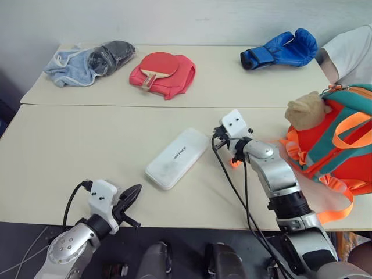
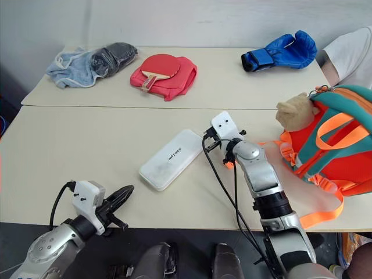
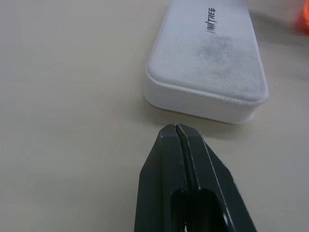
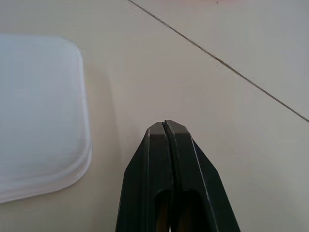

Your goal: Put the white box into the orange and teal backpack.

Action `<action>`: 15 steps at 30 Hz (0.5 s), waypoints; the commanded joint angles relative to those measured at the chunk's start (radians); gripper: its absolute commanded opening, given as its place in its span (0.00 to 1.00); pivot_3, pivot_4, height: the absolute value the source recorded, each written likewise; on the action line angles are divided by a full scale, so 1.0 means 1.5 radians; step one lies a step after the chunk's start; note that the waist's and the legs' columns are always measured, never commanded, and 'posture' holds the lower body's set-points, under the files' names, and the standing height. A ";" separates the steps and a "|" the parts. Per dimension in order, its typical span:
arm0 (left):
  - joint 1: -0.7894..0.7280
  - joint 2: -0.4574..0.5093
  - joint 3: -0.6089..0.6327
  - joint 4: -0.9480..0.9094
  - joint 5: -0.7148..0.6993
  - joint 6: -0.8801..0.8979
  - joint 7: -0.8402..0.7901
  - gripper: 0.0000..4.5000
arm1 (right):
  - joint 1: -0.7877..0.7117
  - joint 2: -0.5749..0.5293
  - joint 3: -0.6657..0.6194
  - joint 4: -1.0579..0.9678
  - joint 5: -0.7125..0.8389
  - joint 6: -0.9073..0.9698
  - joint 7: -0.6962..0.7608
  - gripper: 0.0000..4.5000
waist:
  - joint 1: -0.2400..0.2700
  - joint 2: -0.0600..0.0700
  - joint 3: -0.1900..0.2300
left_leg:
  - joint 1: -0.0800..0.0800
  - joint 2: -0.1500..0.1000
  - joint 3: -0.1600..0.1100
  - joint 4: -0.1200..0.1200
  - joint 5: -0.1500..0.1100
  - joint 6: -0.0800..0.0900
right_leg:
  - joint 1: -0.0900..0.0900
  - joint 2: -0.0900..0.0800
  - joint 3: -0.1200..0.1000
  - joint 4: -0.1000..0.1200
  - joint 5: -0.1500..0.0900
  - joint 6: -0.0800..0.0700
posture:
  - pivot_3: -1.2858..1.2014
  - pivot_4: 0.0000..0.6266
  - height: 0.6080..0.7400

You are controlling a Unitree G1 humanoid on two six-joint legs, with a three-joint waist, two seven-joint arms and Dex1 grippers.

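The white box (image 1: 177,158) lies flat on the near table, slanted, with dark lettering on its top. The orange and teal backpack (image 1: 343,151) stands at the table's right edge with a tan plush charm (image 1: 305,110) at its upper left. My left gripper (image 1: 133,193) is shut and empty near the front edge, pointing at the near end of the white box (image 3: 207,63), a short gap away. My right gripper (image 4: 165,126) is shut and empty just beside the far right corner of the white box (image 4: 38,111), between the box and the backpack.
On the far table lie a red cloth with a paddle (image 1: 165,72), a blue boxing glove (image 1: 282,49) and a pale blue cloth with a dark bundle (image 1: 87,61). A person's white sleeve (image 1: 351,52) shows at the far right. A seam (image 1: 145,106) splits the two tables.
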 commanded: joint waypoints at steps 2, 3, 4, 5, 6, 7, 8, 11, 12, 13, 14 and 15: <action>-0.021 -0.004 -0.011 -0.009 -0.002 0.019 0.015 0.00 | -0.054 0.012 0.023 0.113 -0.012 -0.040 0.039 0.00 | -0.004 0.000 0.000 | 0.000 0.000 0.002 0.000 0.000 0.001 | -0.001 0.000 0.000 0.002 0.000 0.000 | 0.52 0.24 1.00; -0.026 -0.005 -0.013 -0.008 -0.001 0.022 0.018 0.00 | -0.069 0.017 0.022 0.133 -0.008 -0.041 0.047 0.00 | -0.006 -0.001 0.000 | 0.000 0.000 0.002 0.000 0.000 0.001 | -0.002 -0.001 0.001 0.003 0.000 0.000 | 0.52 0.24 1.00; -0.030 -0.006 -0.017 -0.007 -0.002 0.027 0.019 0.00 | -0.084 0.019 0.023 0.151 -0.006 -0.047 0.058 0.00 | -0.008 -0.001 -0.001 | 0.000 0.000 0.003 0.001 0.000 0.001 | -0.002 -0.001 0.001 0.003 0.000 0.000 | 0.52 0.24 1.00; -0.033 -0.007 -0.020 -0.006 -0.002 0.032 0.021 0.00 | -0.093 0.021 0.024 0.162 -0.005 -0.053 0.066 0.00 | -0.012 -0.001 -0.001 | 0.000 0.000 0.003 0.001 0.000 0.001 | -0.002 -0.001 0.001 0.003 0.000 0.000 | 0.52 0.24 1.00; -0.035 -0.007 -0.026 -0.006 0.000 0.033 0.021 0.00 | -0.101 0.020 0.028 0.175 -0.008 -0.072 0.077 0.00 | -0.013 -0.001 -0.001 | 0.000 0.000 0.003 0.001 0.000 0.001 | -0.002 -0.001 0.001 0.003 0.000 0.000 | 0.52 0.24 1.00; -0.038 -0.009 -0.033 -0.005 0.002 0.034 0.023 0.00 | -0.106 0.018 0.032 0.185 -0.011 -0.090 0.089 0.00 | -0.013 -0.001 -0.001 | 0.000 0.000 0.003 0.001 0.000 0.001 | -0.002 -0.001 0.001 0.003 0.000 0.000 | 0.52 0.24 1.00; -0.041 -0.010 -0.037 -0.003 0.004 0.033 0.023 0.00 | -0.107 0.013 0.039 0.192 -0.012 -0.110 0.110 0.00 | -0.014 -0.001 -0.001 | 0.000 0.000 0.003 0.000 0.000 0.001 | -0.003 -0.001 0.002 0.004 0.000 0.000 | 0.52 0.24 1.00; -0.056 -0.009 -0.037 0.007 0.008 0.036 0.028 0.00 | -0.098 -0.006 0.052 0.185 -0.011 -0.146 0.174 0.00 | -0.015 -0.001 -0.001 | 0.000 0.001 0.003 0.000 0.000 0.000 | -0.003 0.000 0.002 0.004 0.000 0.000 | 0.52 0.24 1.00; -0.061 -0.006 -0.033 0.015 0.008 0.038 0.029 0.00 | -0.090 -0.017 0.055 0.171 -0.007 -0.153 0.200 0.00 | -0.014 -0.001 -0.001 | 0.000 0.001 0.003 0.000 0.000 0.000 | -0.003 0.000 0.002 0.004 0.000 0.000 | 0.52 0.24 1.00; -0.065 -0.004 -0.030 0.020 0.009 0.040 0.029 0.00 | -0.083 -0.024 0.057 0.162 -0.004 -0.158 0.218 0.00 | -0.013 -0.001 -0.001 | 0.000 0.001 0.003 0.000 0.000 0.000 | -0.003 0.000 0.002 0.004 0.000 0.000 | 0.52 0.24 1.00; -0.067 -0.001 -0.027 0.024 0.009 0.038 0.027 0.00 | -0.075 -0.032 0.056 0.149 0.001 -0.169 0.237 0.00 | -0.013 -0.001 -0.001 | 0.000 0.001 0.003 0.000 0.000 0.000 | -0.003 0.000 0.002 0.004 0.000 0.000 | 0.52 0.24 1.00; -0.070 0.002 -0.024 0.029 0.008 0.038 0.024 0.00 | -0.066 -0.039 0.057 0.135 0.006 -0.178 0.257 0.00 | -0.013 -0.001 -0.001 | 0.000 0.001 0.003 0.000 0.000 0.000 | -0.003 0.000 0.002 0.004 0.000 0.000 | 0.52 0.24 1.00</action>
